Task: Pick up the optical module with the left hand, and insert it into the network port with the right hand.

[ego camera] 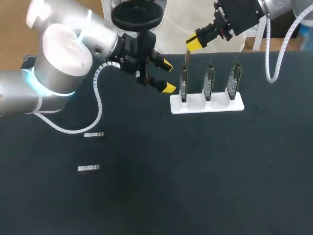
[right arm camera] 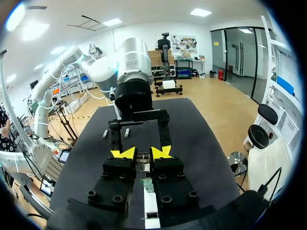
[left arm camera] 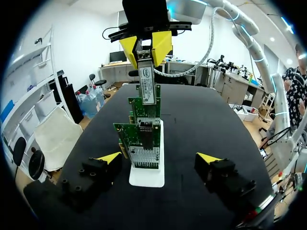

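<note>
Hanging over the end network card [ego camera: 184, 83] of the white rack [ego camera: 215, 106], the optical module [left arm camera: 147, 72] is clamped in the right gripper's [right arm camera: 142, 153] fingers; the left gripper's [ego camera: 167, 77] fingers are held apart, empty. Pickup is judged done; insertion, apparently not yet begun, remains.

We take this for a robotics lab: our left arm [ego camera: 63, 58] and right arm [ego camera: 239, 17] hang over a black tabletop [ego camera: 195, 171] carrying a white stand [ego camera: 195, 105] of bare green network cards [ego camera: 209, 81] and loose optical modules [ego camera: 88, 168].
</note>
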`<state>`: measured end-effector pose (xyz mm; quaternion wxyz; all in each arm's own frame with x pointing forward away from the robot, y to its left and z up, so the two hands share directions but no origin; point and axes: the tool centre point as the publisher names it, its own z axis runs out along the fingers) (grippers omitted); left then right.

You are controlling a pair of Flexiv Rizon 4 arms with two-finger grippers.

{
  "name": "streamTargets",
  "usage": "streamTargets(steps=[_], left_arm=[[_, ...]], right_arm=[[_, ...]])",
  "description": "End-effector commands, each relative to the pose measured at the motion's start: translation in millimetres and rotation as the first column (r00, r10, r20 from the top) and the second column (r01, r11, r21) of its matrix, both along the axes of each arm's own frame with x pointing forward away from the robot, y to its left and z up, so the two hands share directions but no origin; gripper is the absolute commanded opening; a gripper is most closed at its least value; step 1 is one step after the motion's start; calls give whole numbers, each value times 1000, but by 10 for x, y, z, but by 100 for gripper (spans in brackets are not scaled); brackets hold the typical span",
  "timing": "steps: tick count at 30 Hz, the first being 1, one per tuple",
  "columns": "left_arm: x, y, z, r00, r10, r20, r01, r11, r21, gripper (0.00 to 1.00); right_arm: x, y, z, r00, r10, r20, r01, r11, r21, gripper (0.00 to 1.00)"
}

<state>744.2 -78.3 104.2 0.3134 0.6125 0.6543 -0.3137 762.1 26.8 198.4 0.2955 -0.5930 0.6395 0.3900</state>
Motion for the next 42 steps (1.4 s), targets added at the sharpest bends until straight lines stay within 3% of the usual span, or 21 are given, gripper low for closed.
streamTargets(steps=[1,32,42], left_arm=[[22,-11,3,1000,-2,-6,2,1000,18,100],[25,-29,24,1000,22,-2,-22,999,27,100],[-8,-87,-18,1000,-15,-13,15,999,47,100]], right_arm=[[-22,-9,5,1000,-4,2,4,1000,0,0],[-94,-43,19,1000,-1,14,1,1000,-1,0],[-106,-76,13,1000,-10,16,10,1000,4,0]])
